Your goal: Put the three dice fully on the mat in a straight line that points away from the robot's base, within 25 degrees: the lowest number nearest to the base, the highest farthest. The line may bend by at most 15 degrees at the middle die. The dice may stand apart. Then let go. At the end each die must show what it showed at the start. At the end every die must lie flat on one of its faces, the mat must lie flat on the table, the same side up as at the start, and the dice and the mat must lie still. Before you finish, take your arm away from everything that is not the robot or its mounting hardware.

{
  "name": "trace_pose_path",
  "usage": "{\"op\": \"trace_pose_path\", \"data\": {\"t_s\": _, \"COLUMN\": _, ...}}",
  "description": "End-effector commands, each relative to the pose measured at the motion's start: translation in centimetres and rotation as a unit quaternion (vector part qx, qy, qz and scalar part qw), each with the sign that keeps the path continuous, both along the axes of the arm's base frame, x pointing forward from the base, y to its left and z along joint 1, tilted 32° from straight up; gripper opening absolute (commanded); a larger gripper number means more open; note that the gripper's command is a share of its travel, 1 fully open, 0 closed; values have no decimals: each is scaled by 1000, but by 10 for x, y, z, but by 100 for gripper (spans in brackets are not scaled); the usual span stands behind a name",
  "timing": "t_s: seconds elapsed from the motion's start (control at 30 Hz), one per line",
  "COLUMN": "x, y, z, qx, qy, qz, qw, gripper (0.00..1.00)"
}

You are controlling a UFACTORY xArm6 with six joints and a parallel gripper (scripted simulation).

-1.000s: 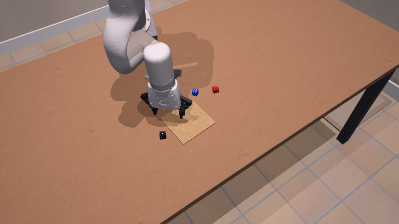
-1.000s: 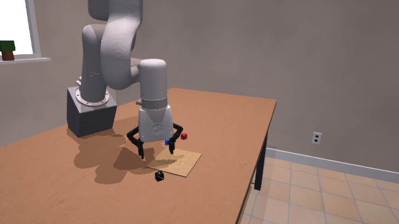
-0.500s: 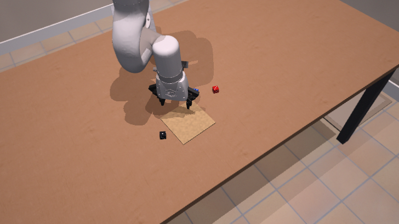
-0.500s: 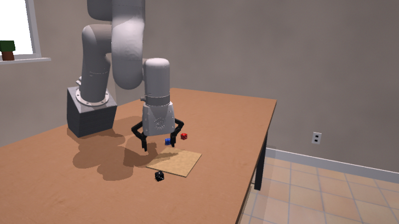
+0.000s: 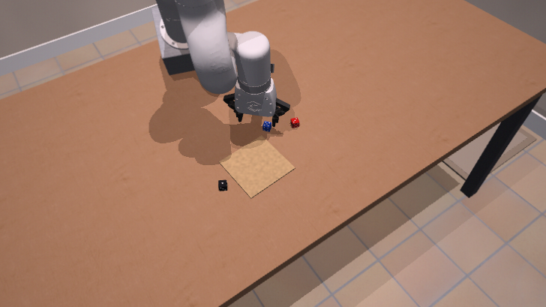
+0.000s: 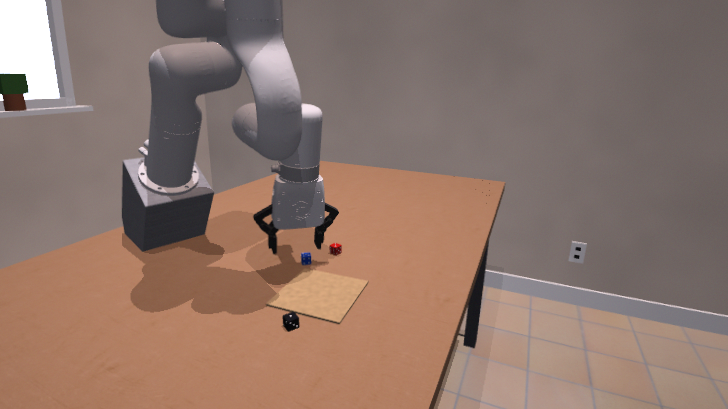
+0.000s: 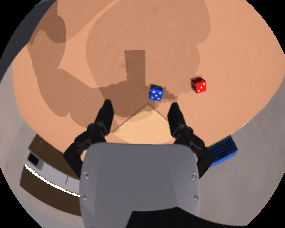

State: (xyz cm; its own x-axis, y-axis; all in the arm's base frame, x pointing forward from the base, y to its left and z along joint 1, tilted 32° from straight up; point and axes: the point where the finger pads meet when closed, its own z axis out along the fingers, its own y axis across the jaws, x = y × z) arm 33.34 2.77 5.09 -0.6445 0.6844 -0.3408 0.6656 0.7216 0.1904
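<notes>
seemingly, from the top, the black two-fingered gripper [image 5: 257,121] [image 6: 296,247] [image 7: 141,107], spread wide, hangs on the base side of the square tan mat [image 5: 257,168] [image 6: 319,296] [image 7: 146,127], the small blue die [image 5: 266,126] [image 6: 306,258] [image 7: 156,93] off the mat by one finger. exterior: that die lies lower, mat-side. wrist: it sits ahead, right of the fingers' midline.

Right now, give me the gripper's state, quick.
Gripper: open, holding nothing, fingers wide apart above the table.
</notes>
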Motion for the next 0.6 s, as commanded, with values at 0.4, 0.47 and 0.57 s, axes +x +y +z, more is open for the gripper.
{"op": "trace_pose_path", "data": {"t_s": 0.4, "x": -14, "y": 41, "z": -18, "qx": -34, "qy": -68, "qz": -14, "qw": 997, "gripper": 100}}
{"op": "trace_pose_path", "data": {"t_s": 0.47, "x": -14, "y": 42, "z": -19, "qx": -34, "qy": -68, "qz": -14, "qw": 997, "gripper": 100}}
{"op": "trace_pose_path", "data": {"t_s": 0.57, "x": -14, "y": 43, "z": -19, "qx": -34, "qy": -68, "qz": -14, "qw": 997, "gripper": 100}}
